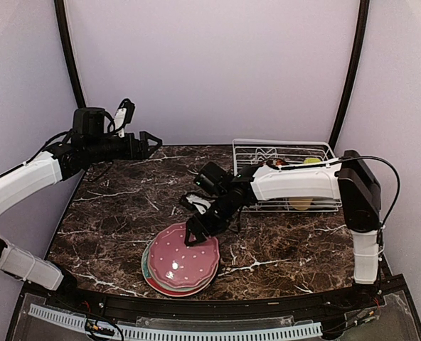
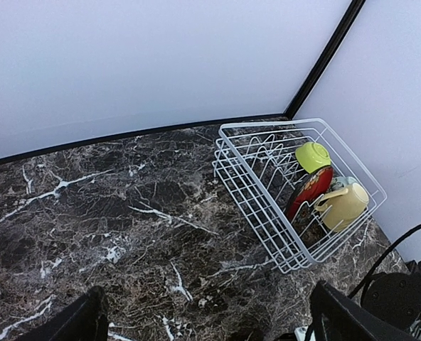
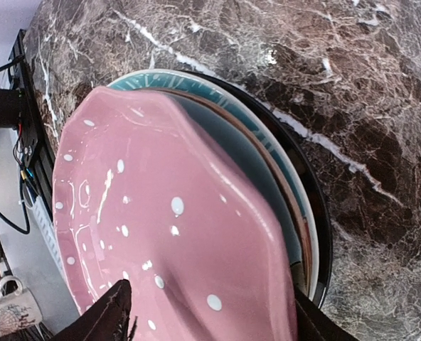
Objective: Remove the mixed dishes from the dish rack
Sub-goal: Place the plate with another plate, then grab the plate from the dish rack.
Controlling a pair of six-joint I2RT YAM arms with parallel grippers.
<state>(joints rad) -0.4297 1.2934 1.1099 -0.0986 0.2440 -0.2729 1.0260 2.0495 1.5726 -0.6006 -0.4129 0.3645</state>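
Your right end effector [image 1: 191, 236] straddles the pink plate [image 3: 161, 213] at its rim, low over the stack [image 3: 267, 163] on the tabletop [image 1: 118, 213], likely to seat it flush. Its jaws are opening, not gripping. Your left end effector [image 1: 151, 142] hangs wide open and empty, giving room. The mug [image 2: 345, 204], bowl [image 2: 312, 155] and red plate [image 2: 310, 188] wait in the rack [image 2: 257, 192].

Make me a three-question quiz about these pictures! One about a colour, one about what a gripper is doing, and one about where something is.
1. What colour is the mug in the rack?
A yellow
B blue
C black

2. The left gripper is
A shut on a mug
B shut on a plate
C open and empty

3. Where is the pink plate?
A in the rack
B on top of the stack
C in the left gripper

Answers:
1 A, the mug shows pale yellow among the wires.
2 C, its fingers are spread with nothing between them.
3 B, it lies over the other plates.
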